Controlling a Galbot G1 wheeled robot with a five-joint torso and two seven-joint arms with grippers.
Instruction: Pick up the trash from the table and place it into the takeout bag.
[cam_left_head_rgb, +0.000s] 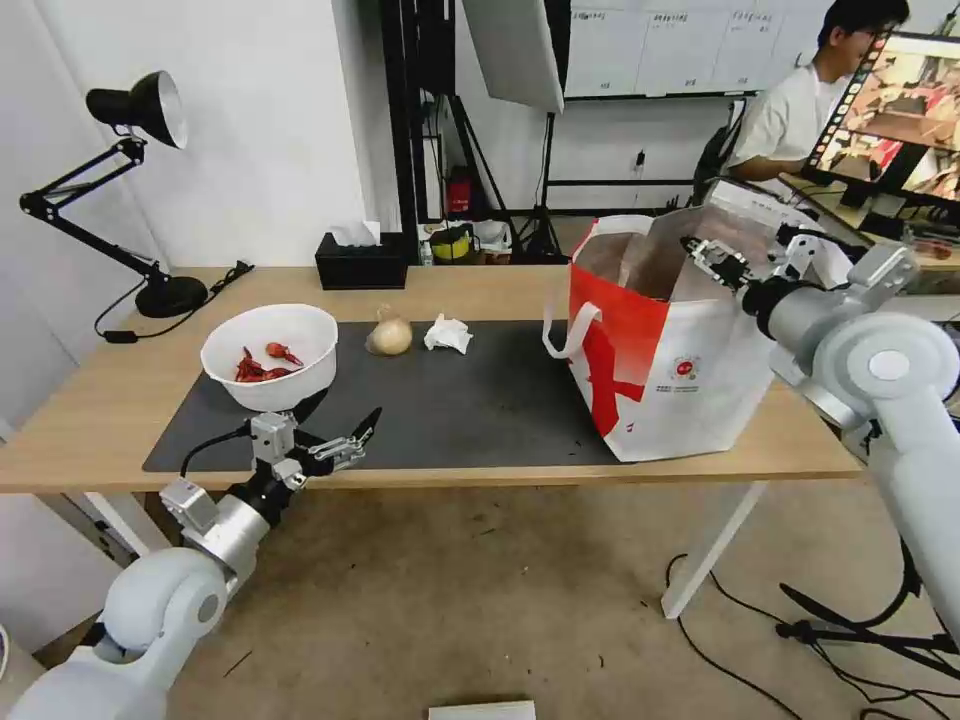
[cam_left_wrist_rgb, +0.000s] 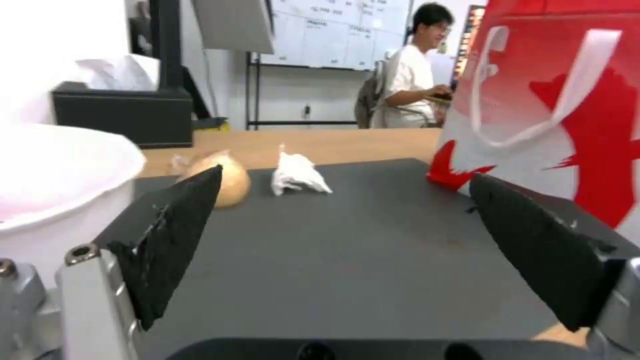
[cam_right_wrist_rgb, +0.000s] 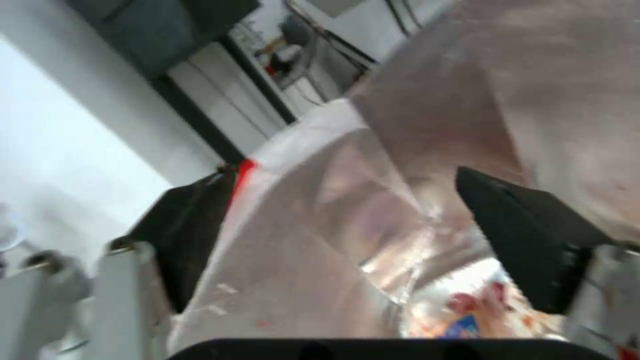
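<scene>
- far left of the frame, low down: the left gripper (cam_left_head_rgb: 342, 428) hangs at the near edge of the table (cam_left_head_rgb: 80, 420), its black fingers (cam_left_wrist_rgb: 175, 235) spread wide with nothing between them, just in front of the one white bowl (cam_left_head_rgb: 268, 355) holding red shells.
- centre, on the dark mat (cam_left_head_rgb: 480, 400): one beige onion-like lump (cam_left_head_rgb: 389, 333) and, just beside it, one crumpled white tissue (cam_left_head_rgb: 447, 334), apart from each other.
- upper centre-left, at the back of the table: one black tissue box (cam_left_head_rgb: 361, 258).
- right of centre: one takeout bag (cam_left_head_rgb: 660, 375) stands upright on the table, its mouth open.
- upper right: the right gripper (cam_left_head_rgb: 712, 259) sits over the bag's mouth, fingers (cam_right_wrist_rgb: 527, 240) apart and holding nothing, foil lining below them.
</scene>
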